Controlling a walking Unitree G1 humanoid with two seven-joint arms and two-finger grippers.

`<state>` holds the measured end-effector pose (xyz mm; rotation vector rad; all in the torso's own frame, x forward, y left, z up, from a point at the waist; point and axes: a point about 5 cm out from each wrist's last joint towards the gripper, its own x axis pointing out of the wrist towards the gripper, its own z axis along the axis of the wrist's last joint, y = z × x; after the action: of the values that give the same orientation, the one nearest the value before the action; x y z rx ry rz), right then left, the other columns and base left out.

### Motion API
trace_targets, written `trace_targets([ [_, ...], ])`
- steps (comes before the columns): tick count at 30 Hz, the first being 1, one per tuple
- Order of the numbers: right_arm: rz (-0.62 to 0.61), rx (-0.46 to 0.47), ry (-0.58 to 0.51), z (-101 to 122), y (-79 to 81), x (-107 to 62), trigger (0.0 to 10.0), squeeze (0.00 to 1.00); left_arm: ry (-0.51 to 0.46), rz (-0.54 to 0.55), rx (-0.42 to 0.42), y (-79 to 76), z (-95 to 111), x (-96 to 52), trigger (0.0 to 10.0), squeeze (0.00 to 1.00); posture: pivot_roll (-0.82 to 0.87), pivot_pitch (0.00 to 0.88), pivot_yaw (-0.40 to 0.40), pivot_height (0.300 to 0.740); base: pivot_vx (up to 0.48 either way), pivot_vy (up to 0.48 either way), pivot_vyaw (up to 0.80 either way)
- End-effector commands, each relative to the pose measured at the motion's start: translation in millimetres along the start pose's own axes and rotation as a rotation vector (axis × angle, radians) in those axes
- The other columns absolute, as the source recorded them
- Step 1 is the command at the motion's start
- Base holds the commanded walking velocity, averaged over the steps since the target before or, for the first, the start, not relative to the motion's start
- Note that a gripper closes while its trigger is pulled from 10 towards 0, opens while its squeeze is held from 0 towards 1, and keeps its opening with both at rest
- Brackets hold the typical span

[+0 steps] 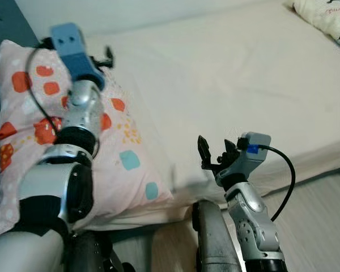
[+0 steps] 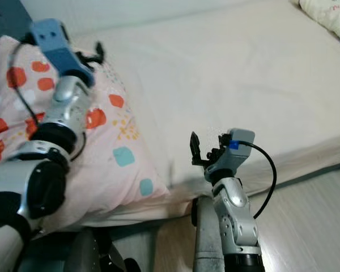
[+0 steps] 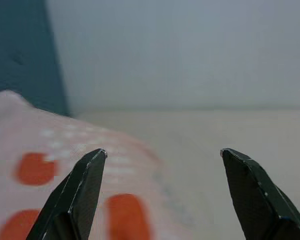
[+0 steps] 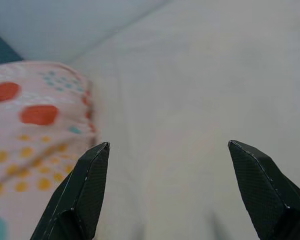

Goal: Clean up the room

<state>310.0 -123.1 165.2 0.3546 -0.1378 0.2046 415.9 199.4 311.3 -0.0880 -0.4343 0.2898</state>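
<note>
The left gripper [image 3: 162,155] is held spread wide, nothing between its fingers, raised above the far end of the pink pillow [image 1: 122,153]. The pillow, patterned with orange, yellow and teal patches, is laid along the left side of the bed [image 1: 226,73], against the dark teal headboard [image 1: 3,34], with its near corner reaching the mattress edge. A cream sheet is stretched over the mattress. The right gripper [image 1: 215,148] is likewise held released and unloaded, poised over the near edge of the bed, just beside the pillow's corner. At the far right corner, a pale cushion [image 1: 323,17] with dark and pink print is seen. Light wooden flooring [image 1: 323,226] is visible below the bed.
</note>
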Motion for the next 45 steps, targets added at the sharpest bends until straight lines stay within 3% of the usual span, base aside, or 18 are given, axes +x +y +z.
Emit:
trace_targets([
  [1, 0.046, 0.08, -0.003, -0.1, 8.5, 5.3, 10.0, 0.0, 0.0, 0.071, 0.107, 19.9, 4.8, 5.3, 10.0, 0.0, -0.25, 0.351, 0.12, 0.54, 0.0, 0.0, 0.0],
  [5, 0.076, 0.151, -0.039, 7.9, 12.3, 11.2, 10.0, 0.0, 0.023, 0.126, 0.175, 35.9, 3.4, 6.6, 10.0, 0.0, -0.24, 0.355, 0.121, 0.54, 0.0, 0.0, 0.0],
  [8, 0.116, 0.181, -0.06, 16.5, 11.4, 20.4, 10.0, 0.0, 0.114, 0.162, 0.251, 57.7, -18.3, -1.3, 10.0, 0.0, -0.22, 0.364, 0.12, 0.54, 0.0, 0.0, 0.0],
  [9, 0.116, 0.181, -0.06, 16.5, 11.4, 20.4, 10.0, 0.0, 0.114, 0.162, 0.251, 57.7, -18.3, -1.3, 10.0, 0.0, -0.22, 0.364, 0.12, 0.54, 0.0, 0.0, 0.0],
  [11, 0.168, 0.21, -0.086, 28.4, 11.4, 33.2, 10.0, 0.0, 0.196, 0.197, 0.363, 82.4, -45.3, -16.9, 10.0, 0.0, -0.21, 0.378, 0.116, 0.54, 0.0, 0.0, 0.0],
  [15, 0.194, 0.23, -0.112, 37.7, 8.0, 43.5, 10.0, 0.0, 0.232, 0.217, 0.426, 97.4, -59.2, -27.4, 10.0, 0.0, -0.18, 0.394, 0.117, 0.54, 0.0, 0.0, 0.0],
  [16, 0.197, 0.265, -0.142, 48.8, -1.6, 57.3, 10.0, 0.0, 0.254, 0.249, 0.473, 114.5, -67.3, -36.1, 10.0, 0.0, -0.14, 0.41, 0.118, 0.54, 0.0, 0.0, 0.0],
  [18, 0.197, 0.265, -0.142, 48.8, -1.6, 57.3, 10.0, 0.0, 0.254, 0.249, 0.473, 114.5, -67.3, -36.1, 10.0, 0.0, -0.14, 0.41, 0.118, 0.54, 0.0, 0.0, 0.0],
  [21, 0.211, 0.354, -0.171, 65.8, -15.2, 80.9, 10.0, 0.0, 0.258, 0.308, 0.545, 142.5, -68.7, -45.0, 10.0, 0.0, -0.07, 0.453, 0.109, 0.54, 0.0, 0.0, 0.0],
  [24, 0.204, 0.384, -0.148, 65.1, -18.5, 88.4, 10.0, 0.0, 0.241, 0.326, 0.573, 151.6, -65.4, -46.4, 10.0, 0.0, -0.05, 0.469, 0.105, 0.54, 0.0, 0.0, 0.0],
  [29, 0.222, 0.416, -0.063, 53.5, -17.9, 96.0, 10.0, 0.0, 0.211, 0.335, 0.601, 157.9, -60.7, -47.1, 10.0, 0.0, -0.02, 0.487, 0.103, 0.54, 0.0, 0.0, 0.0],
  [37, 0.279, 0.453, 0.069, 30.0, -7.8, 97.9, 10.0, 0.0, 0.176, 0.326, 0.597, 155.5, -55.3, -44.7, 10.0, 0.0, 0.03, 0.511, 0.113, 0.54, 0.0, 0.0, 0.0],
  [40, 0.375, 0.524, 0.147, 9.8, 12.7, 96.7, 10.0, 0.0, 0.144, 0.299, 0.566, 143.1, -52.6, -41.3, 10.0, 0.0, 0.05, 0.517, 0.116, 0.54, 0.0, 0.0, 0.0],
  [45, 0.447, 0.561, 0.205, -1.3, 31.6, 95.9, 10.0, 0.0, 0.121, 0.271, 0.558, 133.4, -51.7, -40.3, 10.0, 0.0, 0.06, 0.527, 0.114, 0.54, 0.0, 0.0, 0.0],
])
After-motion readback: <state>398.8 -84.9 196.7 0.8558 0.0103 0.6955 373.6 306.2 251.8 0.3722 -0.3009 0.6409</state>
